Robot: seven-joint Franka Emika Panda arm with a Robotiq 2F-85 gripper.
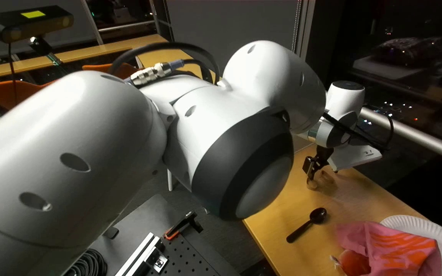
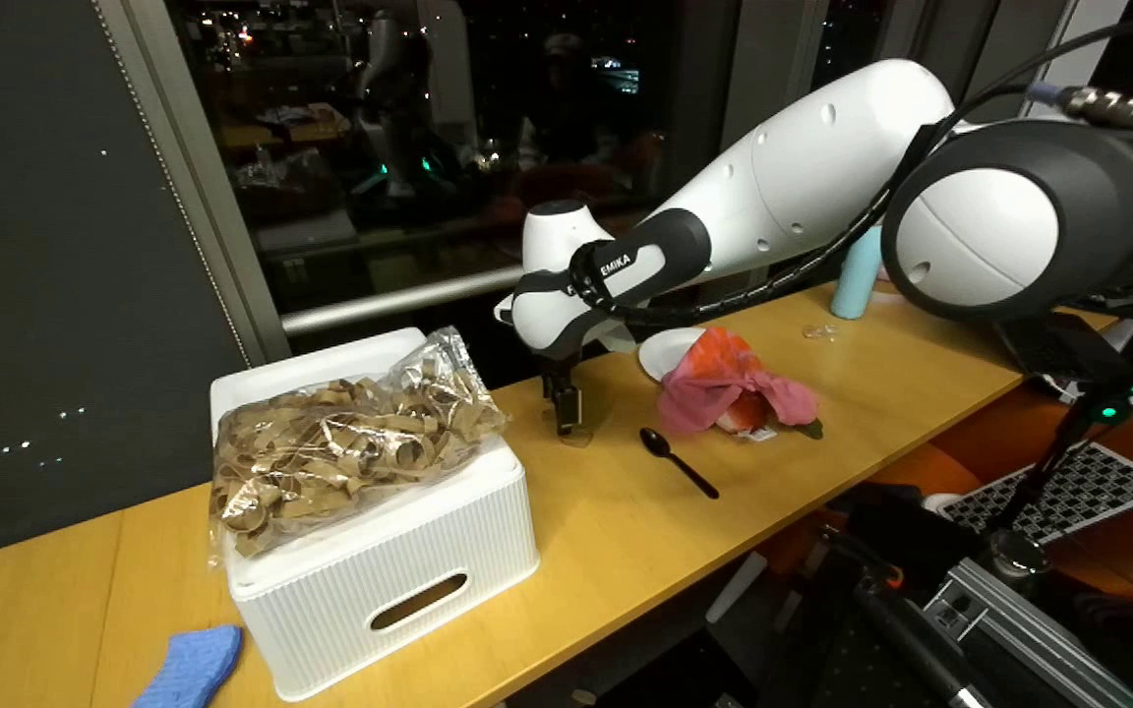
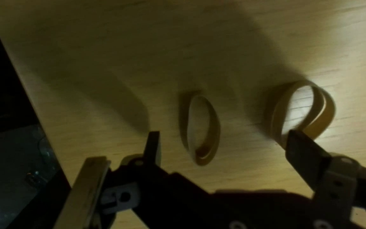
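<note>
The hand was found low over the pale wooden tabletop, its black fingers well apart and nothing held between them. A narrow tan paper-like loop stood on edge in the gap, apart from both fingertips in the wrist view; the hand appeared positioned so that this loop fell within its spread. A wider tan paper-like loop was near it, partly hidden by one fingertip; contact there could not be determined. In an exterior view, a clear plastic bag of tan curled strips rested on a white ribbed plastic box, presumably because its top offered broad support. A black spoon lay between the box and a pink-and-orange cloth, which was gathered about a reddish object, seemingly as a wrapping. "EMIKA" was legible on the white robot arm. A small white tag at the cloth could not be read.
</note>
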